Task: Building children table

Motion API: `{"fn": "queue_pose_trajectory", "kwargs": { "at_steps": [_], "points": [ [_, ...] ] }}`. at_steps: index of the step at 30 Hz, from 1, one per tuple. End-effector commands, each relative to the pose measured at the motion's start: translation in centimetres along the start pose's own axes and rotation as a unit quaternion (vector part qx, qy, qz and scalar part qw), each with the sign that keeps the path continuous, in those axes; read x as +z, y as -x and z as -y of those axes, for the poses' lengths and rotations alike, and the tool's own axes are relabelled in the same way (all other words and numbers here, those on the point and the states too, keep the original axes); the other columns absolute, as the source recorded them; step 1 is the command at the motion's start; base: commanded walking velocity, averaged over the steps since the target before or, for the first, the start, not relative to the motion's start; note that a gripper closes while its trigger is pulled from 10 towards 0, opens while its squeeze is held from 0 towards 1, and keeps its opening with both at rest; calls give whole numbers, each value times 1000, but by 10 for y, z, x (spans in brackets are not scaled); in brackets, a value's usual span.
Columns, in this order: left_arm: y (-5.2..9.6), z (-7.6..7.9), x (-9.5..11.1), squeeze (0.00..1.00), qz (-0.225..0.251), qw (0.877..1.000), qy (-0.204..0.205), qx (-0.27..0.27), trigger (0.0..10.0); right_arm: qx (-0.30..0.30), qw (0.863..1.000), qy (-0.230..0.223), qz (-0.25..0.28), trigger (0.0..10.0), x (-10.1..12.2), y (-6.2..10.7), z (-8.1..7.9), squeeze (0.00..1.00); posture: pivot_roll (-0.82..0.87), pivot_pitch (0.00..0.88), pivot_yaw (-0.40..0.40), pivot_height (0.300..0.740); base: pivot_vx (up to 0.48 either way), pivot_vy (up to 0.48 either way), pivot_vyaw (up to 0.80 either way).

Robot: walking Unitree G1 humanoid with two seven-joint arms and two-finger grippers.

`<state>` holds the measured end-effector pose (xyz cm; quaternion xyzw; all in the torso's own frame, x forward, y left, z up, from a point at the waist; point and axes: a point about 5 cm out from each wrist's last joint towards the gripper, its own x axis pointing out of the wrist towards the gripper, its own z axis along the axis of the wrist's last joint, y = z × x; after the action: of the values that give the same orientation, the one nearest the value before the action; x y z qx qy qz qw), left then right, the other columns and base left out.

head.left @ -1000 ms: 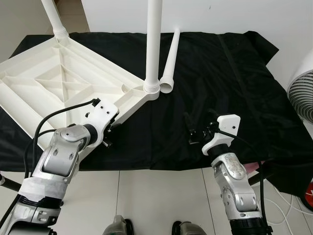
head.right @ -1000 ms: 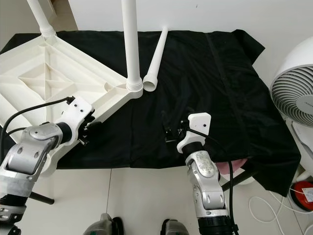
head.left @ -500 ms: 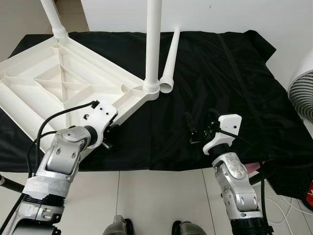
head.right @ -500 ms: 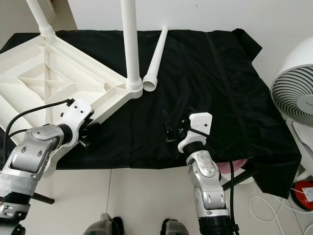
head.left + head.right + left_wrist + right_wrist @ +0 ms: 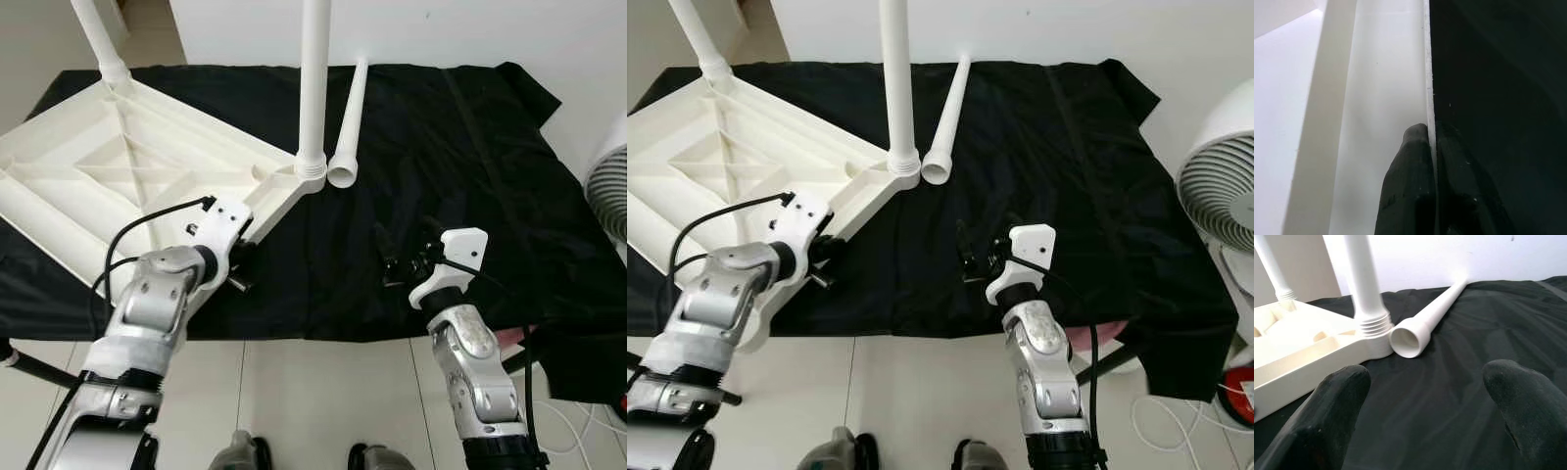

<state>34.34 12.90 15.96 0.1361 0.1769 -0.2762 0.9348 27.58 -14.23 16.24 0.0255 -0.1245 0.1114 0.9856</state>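
Observation:
The white plastic table top [image 5: 118,171] lies upside down on a black cloth [image 5: 460,157]. Two white legs stand screwed into it, one at the far left corner [image 5: 98,39] and one at the right corner [image 5: 313,88]. A third, loose leg [image 5: 351,117] lies on the cloth beside that corner, its open end toward me. My left gripper [image 5: 240,269] is shut on the table top's near rim [image 5: 1427,98], one finger [image 5: 1405,186] on each side of the thin edge. My right gripper [image 5: 407,259] hovers open over the cloth, its fingers [image 5: 1327,406] spread wide and facing the loose leg [image 5: 1425,318].
The cloth hangs over the front edge above a tiled floor [image 5: 323,392]. A white fan [image 5: 1225,196] stands to the right, with cables on the floor beneath it. A white wall [image 5: 490,29] runs along the back.
The view has shifted slightly. My left arm has swung a little to the right, still gripping the rim. The right gripper stays open in about the same place.

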Motion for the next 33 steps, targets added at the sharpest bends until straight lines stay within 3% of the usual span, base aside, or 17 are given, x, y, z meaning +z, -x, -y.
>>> {"fn": "queue_pose_trajectory", "kwargs": {
  "at_steps": [1,3,4,5,6,7,8,9,12,13,14,15,21,22,25,28,33],
  "points": [
    [-7,-8,6,0,22,988,14,154,0,0,1000,2,-3,10000,-1,2,-2,0,-75,135,67,740,0,0,0],
    [-11,-7,12,0,32,986,24,161,0,-2,1000,2,-3,10000,-1,2,-2,0,-83,134,73,740,0,0,0],
    [-13,-7,14,0,36,985,31,163,1686,-3,1000,2,-3,10000,-1,3,-3,0,-87,133,75,740,0,0,0],
    [-13,-7,15,0,39,985,35,164,1686,-3,1000,2,-3,10000,-1,4,-3,0,-87,133,75,740,0,0,0],
    [-14,-8,15,0,38,985,36,165,4745,-4,1000,2,-3,10000,-1,4,-3,0,-89,134,79,740,0,0,0],
    [-14,-8,15,0,38,985,36,165,4745,-4,1000,2,-3,10000,-1,4,-3,0,-89,134,79,740,0,0,0],
    [-14,-8,15,0,37,985,35,166,8471,-5,1000,2,-3,10000,-1,5,-3,0,-89,134,79,740,0,0,0],
    [-14,-7,14,0,37,987,25,156,10000,-7,1000,2,-4,10000,-2,6,-3,0,-93,132,84,740,0,0,0],
    [-9,-2,12,0,47,992,22,119,10000,-10,1000,2,-4,10000,-2,7,-3,0,-90,133,87,740,0,0,0],
    [-7,1,11,498,50,993,17,106,10000,-10,1000,2,-4,10000,-3,8,-3,0,-86,130,87,740,0,0,0],
    [-7,1,11,498,50,993,17,106,10000,-10,1000,2,-4,10000,-3,8,-3,0,-86,130,87,740,0,0,0],
    [-6,2,11,1000,52,994,17,96,10000,-10,1000,1,-5,10000,-3,8,-3,0,-86,130,87,740,0,0,0],
    [8,16,9,1000,69,996,44,27,10000,-5,1000,-9,-3,10000,-3,3,-7,0,-70,127,82,740,0,0,0],
    [12,20,9,0,77,996,52,7,10000,-4,1000,-10,-3,10000,-3,1,-7,0,-65,127,83,740,0,0,0],
    [23,32,11,0,110,990,80,-45,10000,-12,1000,-9,-10,10000,-3,-7,-3,0,-57,122,82,740,0,0,0],
    [27,35,11,0,119,987,89,-55,10000,-20,1000,-8,-14,10000,-3,-11,-1,0,-50,120,80,740,0,0,0],
    [37,47,27,0,174,980,78,-60,10000,-55,998,13,-20,10000,1,-32,7,0,-39,115,80,740,0,0,0]
  ]
}}
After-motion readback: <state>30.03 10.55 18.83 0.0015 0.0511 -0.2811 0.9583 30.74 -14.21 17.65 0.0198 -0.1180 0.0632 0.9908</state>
